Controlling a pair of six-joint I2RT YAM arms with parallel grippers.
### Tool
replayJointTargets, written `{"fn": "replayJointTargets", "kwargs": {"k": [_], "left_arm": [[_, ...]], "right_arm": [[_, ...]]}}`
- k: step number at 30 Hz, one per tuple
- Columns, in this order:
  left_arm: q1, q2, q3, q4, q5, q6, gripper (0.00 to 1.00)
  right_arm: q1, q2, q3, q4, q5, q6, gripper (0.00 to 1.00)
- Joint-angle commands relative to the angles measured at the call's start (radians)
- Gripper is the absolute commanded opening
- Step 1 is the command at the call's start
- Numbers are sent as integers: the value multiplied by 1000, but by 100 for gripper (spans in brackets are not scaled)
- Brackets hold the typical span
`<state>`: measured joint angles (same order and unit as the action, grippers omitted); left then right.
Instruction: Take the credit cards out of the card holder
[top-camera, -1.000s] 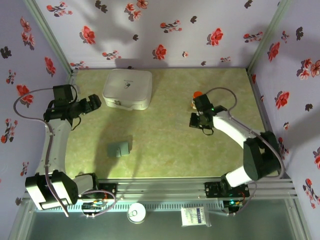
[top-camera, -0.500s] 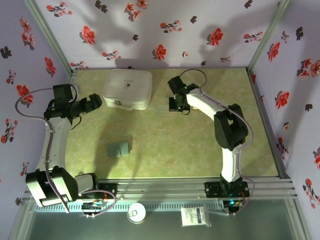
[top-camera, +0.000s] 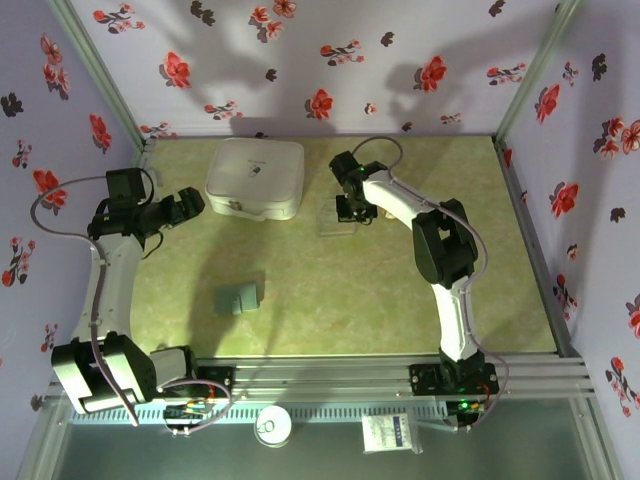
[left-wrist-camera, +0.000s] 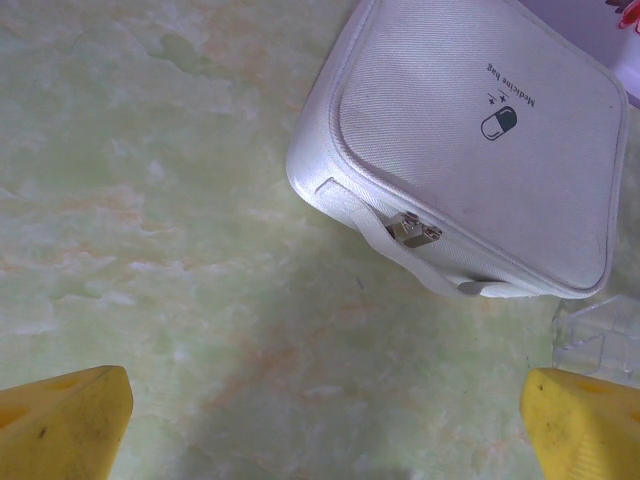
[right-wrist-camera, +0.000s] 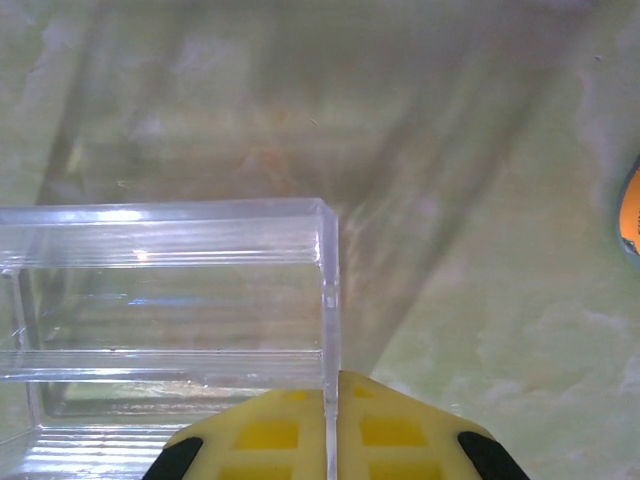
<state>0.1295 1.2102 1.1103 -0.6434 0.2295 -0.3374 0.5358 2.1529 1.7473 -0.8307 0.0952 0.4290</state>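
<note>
Swinging leftward from the right-centre of the pale green marbled table (top-camera: 330, 300), the right arm has carried the right gripper (right-wrist-camera: 330, 425) to just beside the white zip-up fabric medicine case (top-camera: 255, 178). Its yellow pads (right-wrist-camera: 265, 435) are pinched almost together on one wall of the clear plastic tray (right-wrist-camera: 160, 300). That likely readies a drop-off spot, but no extraction has begun. The small slate grey-blue card holder (top-camera: 238, 297) lies on the near-left table, well apart from both grippers. The left gripper (top-camera: 188, 205) hovers with jaws spread wide, holding nothing. The holder is too small to tell whether credit cards sit inside. An orange sliver (right-wrist-camera: 632, 215) is cut off at the right wrist view's edge.
</note>
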Motion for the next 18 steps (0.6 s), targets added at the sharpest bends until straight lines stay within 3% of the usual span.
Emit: {"fn": "replayJointTargets", "kwargs": {"k": [1,12,18], "left_arm": [[9,6,-10,3,19,-4,100],[10,16,-13,4,40,-6,100],[-4,20,-76,54,194,-126,100]], "right_arm": [[-8,13,20,-45,33,-3,11],[-7,-18,33,-58,18,-4,21],[11,-108,-10,-16,-22,4,32]]}}
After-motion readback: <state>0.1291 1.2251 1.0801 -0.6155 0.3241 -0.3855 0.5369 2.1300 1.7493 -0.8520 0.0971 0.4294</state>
